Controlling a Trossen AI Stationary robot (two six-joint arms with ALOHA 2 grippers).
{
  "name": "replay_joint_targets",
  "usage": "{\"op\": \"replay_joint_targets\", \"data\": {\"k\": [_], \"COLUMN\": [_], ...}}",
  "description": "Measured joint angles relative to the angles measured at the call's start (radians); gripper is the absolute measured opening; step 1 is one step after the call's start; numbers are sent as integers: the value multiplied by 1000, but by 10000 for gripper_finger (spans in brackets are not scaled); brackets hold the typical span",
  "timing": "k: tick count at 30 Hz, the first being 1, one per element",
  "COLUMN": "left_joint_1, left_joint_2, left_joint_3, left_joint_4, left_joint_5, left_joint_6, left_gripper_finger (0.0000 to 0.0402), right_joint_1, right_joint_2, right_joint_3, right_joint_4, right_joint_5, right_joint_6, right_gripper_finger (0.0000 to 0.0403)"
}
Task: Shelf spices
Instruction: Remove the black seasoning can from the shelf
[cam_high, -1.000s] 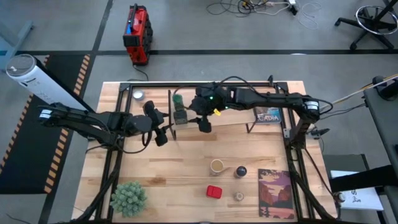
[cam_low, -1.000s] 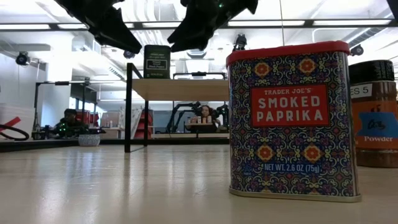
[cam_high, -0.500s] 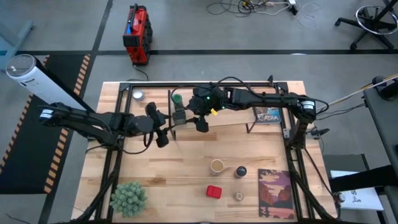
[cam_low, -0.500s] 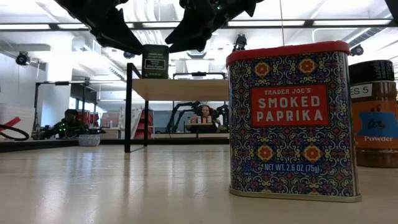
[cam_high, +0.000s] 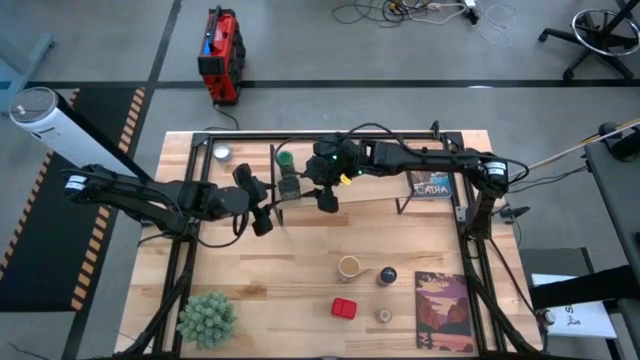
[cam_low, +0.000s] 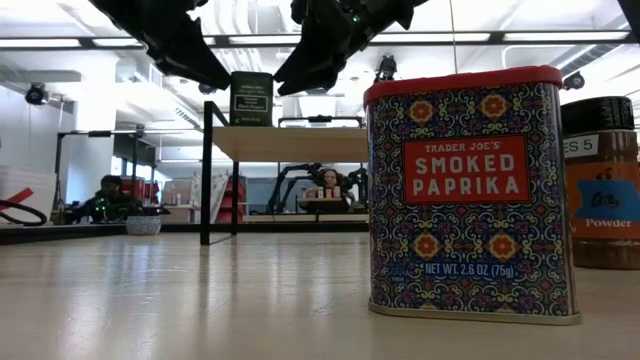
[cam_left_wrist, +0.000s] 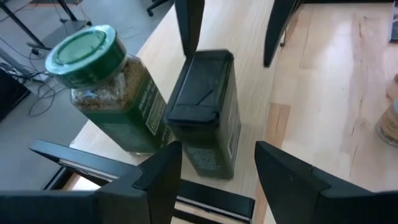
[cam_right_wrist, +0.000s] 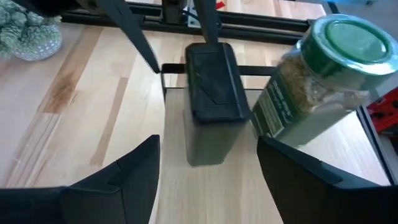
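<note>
Little was changed since the earlier frame: the right tool (cam_high: 326, 199) was kept with fingers apart, just beside the dark square tin (cam_high: 290, 185) on the shelf (cam_high: 375, 193). On the tin's other side, the left tool (cam_high: 258, 218) was also held apart. Behind the tin, the green-lidded jar (cam_high: 285, 160) was seen. On the desk (cam_high: 280, 280) nearer, the red square tin (cam_high: 344, 308) was left.
</note>
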Motion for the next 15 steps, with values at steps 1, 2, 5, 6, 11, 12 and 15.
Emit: {"op": "replay_joint_targets", "data": {"k": [1, 2, 5, 6, 11, 12, 15], "left_joint_1": [1, 1, 4, 5, 5, 5, 5], "left_joint_2": [0, 0, 0, 0, 0, 0, 0], "left_joint_3": [0, 0, 0, 0, 0, 0, 0], "left_joint_4": [-2, -3, 1, 2, 17, 20, 34], "left_joint_5": [-11, -21, -35, -35, -26, -22, -12], "left_joint_6": [5, 11, 23, 25, 60, 67, 71], "left_gripper_finger": [192, 192, 192, 192, 192, 192, 192], "right_joint_1": [-1, -1, -3, -4, -4, -4, -4], "right_joint_2": [0, 0, 0, 0, 2, 2, 2], "right_joint_3": [0, 0, 1, 1, 1, 1, 1], "right_joint_4": [1, 4, 15, 20, 65, 73, 84], "right_joint_5": [0, 0, 0, -1, -6, -8, -8], "right_joint_6": [-2, -5, -12, -15, -29, -29, -29], "right_gripper_finger": [248, 249, 252, 252, 244, 243, 237]}}
